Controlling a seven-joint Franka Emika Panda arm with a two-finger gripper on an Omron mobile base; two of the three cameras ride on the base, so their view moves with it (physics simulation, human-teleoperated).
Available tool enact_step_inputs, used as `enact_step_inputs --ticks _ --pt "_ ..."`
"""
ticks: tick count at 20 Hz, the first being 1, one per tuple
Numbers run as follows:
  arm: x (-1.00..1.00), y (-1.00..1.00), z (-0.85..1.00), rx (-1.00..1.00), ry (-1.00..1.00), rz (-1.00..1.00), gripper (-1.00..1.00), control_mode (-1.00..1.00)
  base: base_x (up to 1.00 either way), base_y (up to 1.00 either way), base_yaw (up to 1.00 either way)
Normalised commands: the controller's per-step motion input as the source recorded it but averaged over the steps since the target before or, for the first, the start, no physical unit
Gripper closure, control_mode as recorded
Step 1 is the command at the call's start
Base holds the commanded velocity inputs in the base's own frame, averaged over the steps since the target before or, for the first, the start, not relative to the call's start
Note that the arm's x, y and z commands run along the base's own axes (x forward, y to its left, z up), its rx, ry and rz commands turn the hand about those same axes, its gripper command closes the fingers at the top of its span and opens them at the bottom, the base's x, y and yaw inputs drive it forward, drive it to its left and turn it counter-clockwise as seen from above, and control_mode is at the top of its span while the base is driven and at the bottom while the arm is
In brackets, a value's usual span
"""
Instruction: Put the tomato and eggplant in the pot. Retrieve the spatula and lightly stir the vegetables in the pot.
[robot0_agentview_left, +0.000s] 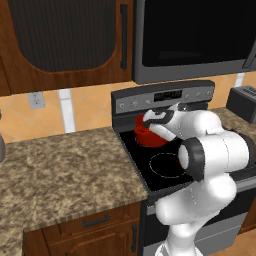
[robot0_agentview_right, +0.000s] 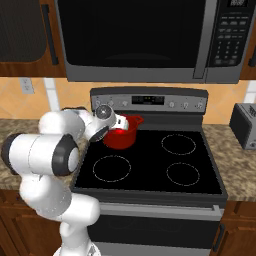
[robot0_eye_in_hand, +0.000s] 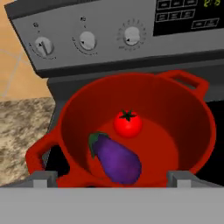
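The pot (robot0_eye_in_hand: 192, 131) sits on the back left burner of a black glass stove (robot0_agentview_right: 150, 165), with the tomato (robot0_eye_in_hand: 127, 123) and the purple eggplant (robot0_eye_in_hand: 116, 158) lying side by side on its floor. The gripper (robot0_eye_in_hand: 111, 177) hangs just over the near rim, jaws spread wide, holding nothing. Speckled granite counter (robot0_agentview_left: 60, 170) runs left of the stove, a microwave (robot0_agentview_right: 140, 40) hangs above it, and a toaster (robot0_agentview_right: 246, 125) stands at the right.

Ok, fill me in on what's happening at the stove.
The robot's gripper hangs open just above the red pot on the stove's back left burner, holding nothing. The tomato and eggplant already lie side by side inside the pot. Stirring with the spatula is not yet done.
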Motion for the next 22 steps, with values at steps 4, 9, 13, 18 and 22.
enact_step_inputs --ticks 4,9,13,18,22 --pt "-1.0 0.0 0.96 -0.08 0.0 0.0 -1.0 -1.0 0.0 0.0 0.0" --pt "-1.0 0.0 1.0 -0.05 0.01 0.04 -1.0 -1.0 0.0 0.0 0.0" --pt "-1.0 0.0 0.98 -0.05 0.02 0.08 -1.0 -1.0 0.0 0.0 0.0" --pt "-0.87 0.15 0.73 -0.02 0.01 0.16 -1.0 -1.0 0.0 0.0 0.0" --pt "-0.49 0.41 0.42 -0.09 0.06 0.14 -1.0 -1.0 0.0 0.0 0.0"
